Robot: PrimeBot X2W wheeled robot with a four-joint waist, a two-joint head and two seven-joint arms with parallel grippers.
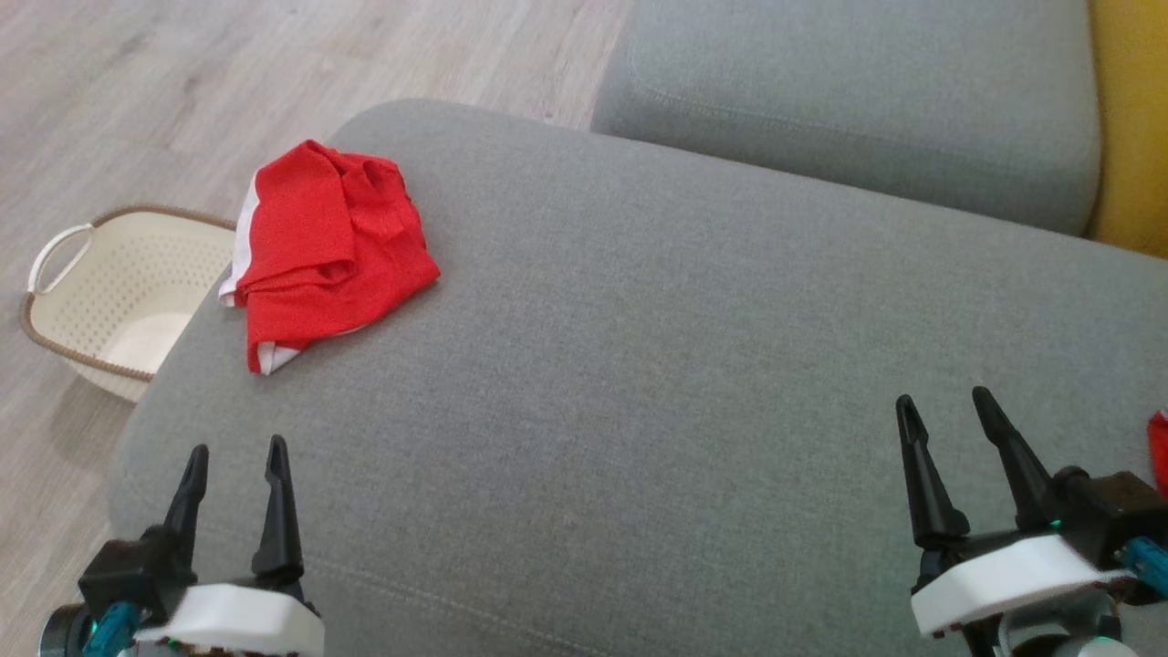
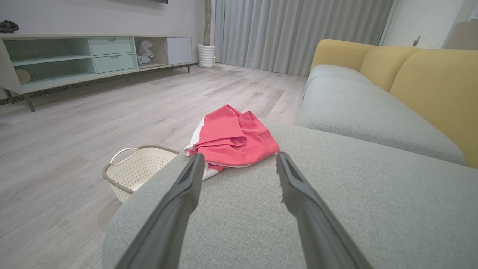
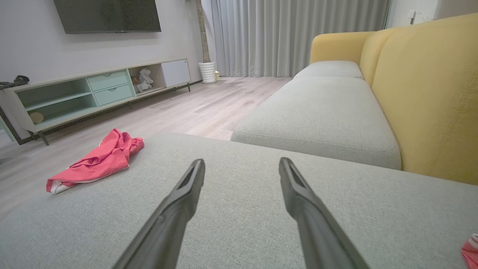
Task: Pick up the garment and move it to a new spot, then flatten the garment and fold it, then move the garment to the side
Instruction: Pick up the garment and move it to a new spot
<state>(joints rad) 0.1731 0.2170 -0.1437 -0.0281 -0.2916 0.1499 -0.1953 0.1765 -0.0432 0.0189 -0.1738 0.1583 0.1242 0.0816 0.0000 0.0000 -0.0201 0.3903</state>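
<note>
Nearest me, my left gripper and my right gripper hang low over the grey seat cushion, each with its two fingers spread apart and nothing between them. The garment, red with white trim, lies bunched in loose folds near the cushion's far left corner, straight ahead of my left gripper and well apart from my right. Its white-trimmed side reaches the cushion's rounded edge, and just past that drop stands a cream basket on the wood floor. There's my worry: if I come in from the right and nudge before I pinch, the cloth could slide over the edge and land in the basket or on the boards. The folds are stacked, so a shallow pinch may catch the top layer alone and let the rest trail and snag as I lift. Go too deep and my fingertips dig into the upholstery instead. My right arm faces a long reach across, so I'd judge the left should lead. Over by my right gripper a small red scrap peeks in at the edge; I can't tell what it is, and I don't want to sweep it along.
</note>
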